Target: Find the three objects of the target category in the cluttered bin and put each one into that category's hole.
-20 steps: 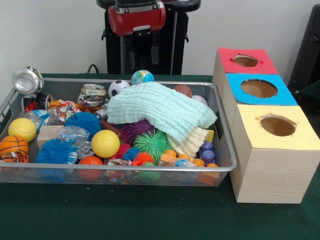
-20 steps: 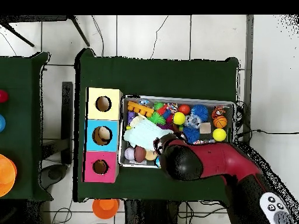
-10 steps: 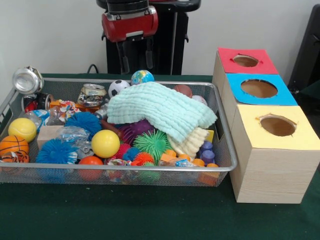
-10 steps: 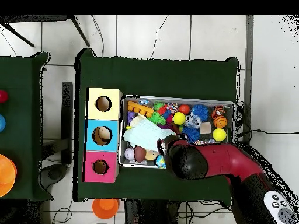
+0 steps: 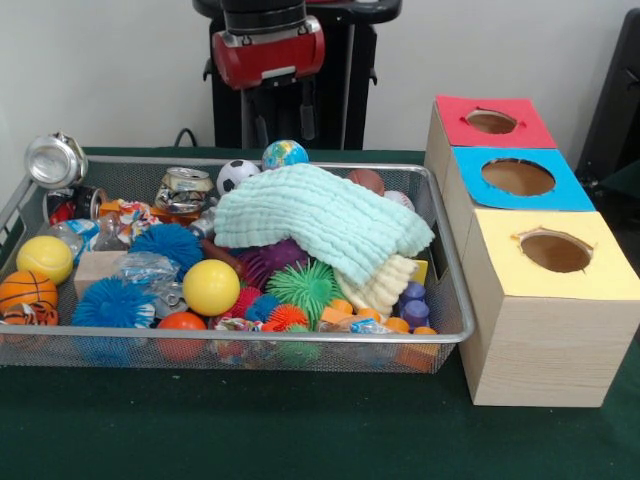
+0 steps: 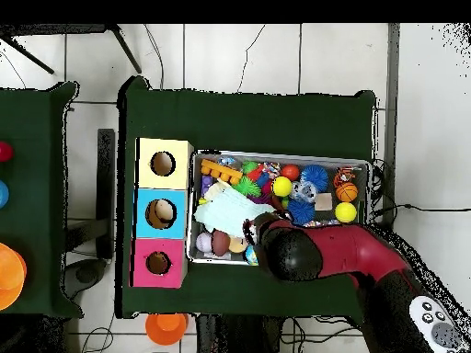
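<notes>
Gripper (image 5: 284, 116) is hanging above the far edge of the wire basket (image 5: 452, 300), just over the globe ball (image 5: 285, 154) — fingers apart, holding nothing. A pale green cloth (image 5: 322, 219) is lying across the basket's middle, draped over spiky balls and a cream cloth (image 5: 385, 283). A yellow ball (image 5: 211, 287) is sitting near the front edge. The box with three holes (image 5: 520, 178) is standing beside the basket's right edge. Target category — cannot tell from these views.

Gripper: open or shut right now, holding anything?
Open and empty. In the front view the gripper hangs above the bin's far edge, its two dark fingers apart with only bare pedestal between them.
</notes>
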Controlling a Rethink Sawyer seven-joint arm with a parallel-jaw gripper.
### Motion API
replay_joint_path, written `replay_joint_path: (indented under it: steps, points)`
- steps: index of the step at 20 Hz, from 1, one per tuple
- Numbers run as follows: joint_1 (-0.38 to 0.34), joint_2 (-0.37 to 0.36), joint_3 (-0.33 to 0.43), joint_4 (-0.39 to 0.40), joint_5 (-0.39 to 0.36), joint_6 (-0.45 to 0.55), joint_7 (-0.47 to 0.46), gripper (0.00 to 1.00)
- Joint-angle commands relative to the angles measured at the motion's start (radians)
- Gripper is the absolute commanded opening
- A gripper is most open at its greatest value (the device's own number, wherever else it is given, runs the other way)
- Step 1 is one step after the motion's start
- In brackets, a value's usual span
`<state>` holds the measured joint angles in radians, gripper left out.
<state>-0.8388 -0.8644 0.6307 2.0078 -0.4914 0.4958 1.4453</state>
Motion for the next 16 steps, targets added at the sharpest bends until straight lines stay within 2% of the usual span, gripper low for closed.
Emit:
replay_joint_path:
  steps: [1,6,16]
  points:
    - [0.043,0.056,0.010,-0.089,-0.052,0.102,-0.065,1.00]
    - [0.079,0.136,-0.042,-0.180,-0.099,0.097,-0.060,1.00]
    - [-0.011,0.194,-0.013,-0.258,-0.146,0.128,-0.195,1.00]
